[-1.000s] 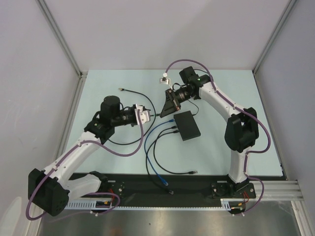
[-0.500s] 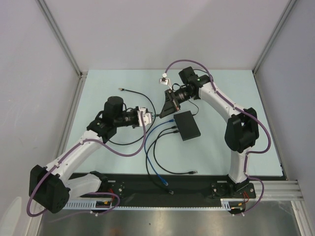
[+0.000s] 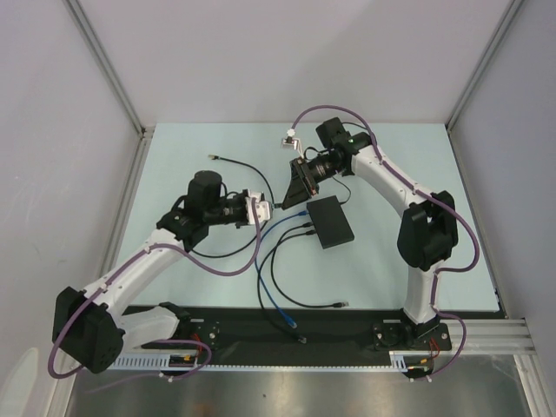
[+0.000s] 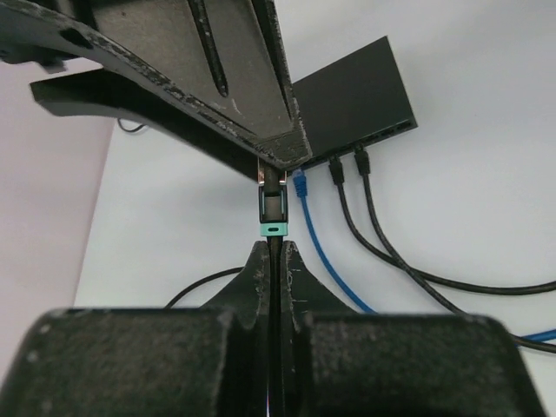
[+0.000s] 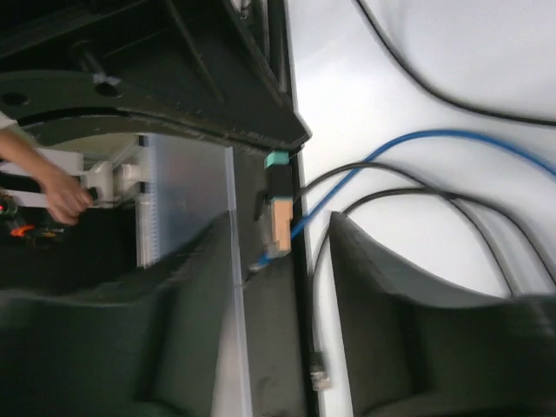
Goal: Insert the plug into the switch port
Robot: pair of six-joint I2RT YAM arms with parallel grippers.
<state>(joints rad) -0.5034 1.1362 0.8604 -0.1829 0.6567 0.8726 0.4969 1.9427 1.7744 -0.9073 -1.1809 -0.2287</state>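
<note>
The left end effector [image 4: 271, 261] has just closed on the cable [image 4: 274, 241] directly behind the plug [image 4: 273, 208]. The right end effector [image 5: 280, 224] has opened, its fingers now apart on both sides of the plug. We judge this a handover. The plug is held over the bench [image 3: 391, 165], near the switch [image 3: 330, 221], not yet inserted.

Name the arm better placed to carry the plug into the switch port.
Left. The left pincer is shut on the cable just behind the plug, with the switch lying ahead. The right pincer stands open around the plug, gripping nothing.
</note>
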